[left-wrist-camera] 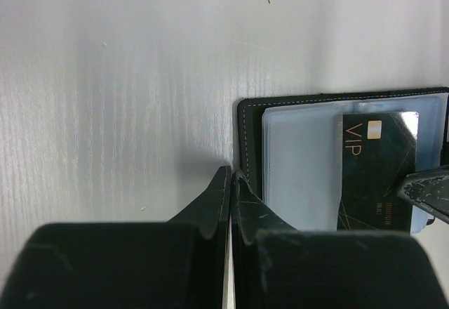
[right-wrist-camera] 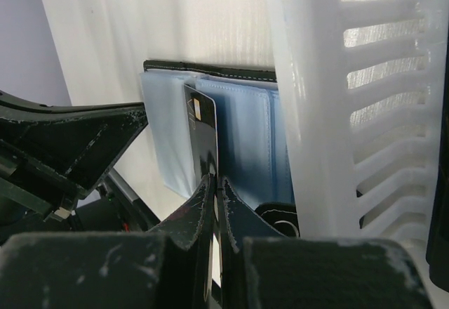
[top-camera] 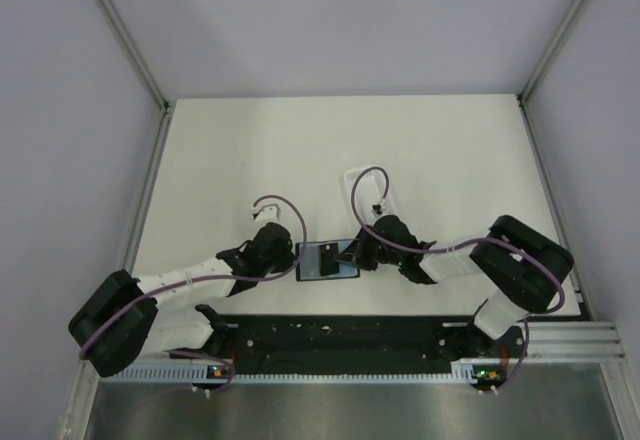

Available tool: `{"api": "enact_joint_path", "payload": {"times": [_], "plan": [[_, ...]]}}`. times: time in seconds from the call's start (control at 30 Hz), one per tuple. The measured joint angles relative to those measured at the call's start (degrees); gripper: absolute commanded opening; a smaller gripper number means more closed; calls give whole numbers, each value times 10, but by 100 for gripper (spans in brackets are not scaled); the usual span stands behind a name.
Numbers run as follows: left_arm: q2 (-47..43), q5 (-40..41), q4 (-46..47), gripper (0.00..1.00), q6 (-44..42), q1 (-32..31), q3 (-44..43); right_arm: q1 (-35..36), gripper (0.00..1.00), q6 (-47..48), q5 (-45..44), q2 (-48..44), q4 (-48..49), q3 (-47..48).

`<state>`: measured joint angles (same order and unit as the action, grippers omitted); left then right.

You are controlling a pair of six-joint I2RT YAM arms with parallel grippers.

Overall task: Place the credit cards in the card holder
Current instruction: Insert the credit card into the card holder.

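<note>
The card holder (top-camera: 312, 265) lies open near the table's front edge, its blue-grey lining and clear sleeves up; it also shows in the left wrist view (left-wrist-camera: 247, 133) and the right wrist view (right-wrist-camera: 245, 140). My right gripper (top-camera: 353, 254) (right-wrist-camera: 215, 179) is shut on a dark credit card (right-wrist-camera: 203, 130) with a gold chip. The card's far end lies over the clear sleeves (left-wrist-camera: 375, 161) and reads "VIP". I cannot tell if it is inside a sleeve. My left gripper (top-camera: 295, 257) (left-wrist-camera: 232, 174) is shut, its tips at the holder's left edge. Other cards are hidden.
A long white ribbed plastic tray (top-camera: 372, 192) stands just behind the card holder and fills the right of the right wrist view (right-wrist-camera: 351, 112). Grey walls close the table's left, right and back. The arm bases and a black rail (top-camera: 340, 335) run along the front.
</note>
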<state>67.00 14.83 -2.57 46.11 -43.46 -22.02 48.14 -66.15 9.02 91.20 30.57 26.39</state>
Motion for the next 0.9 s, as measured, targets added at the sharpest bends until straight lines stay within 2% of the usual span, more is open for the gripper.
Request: {"api": "enact_joint_path", "payload": {"times": [0.9], "plan": [[4,-5,7,0,0,3,0,28,0,-9,17,64,26,50]]}}
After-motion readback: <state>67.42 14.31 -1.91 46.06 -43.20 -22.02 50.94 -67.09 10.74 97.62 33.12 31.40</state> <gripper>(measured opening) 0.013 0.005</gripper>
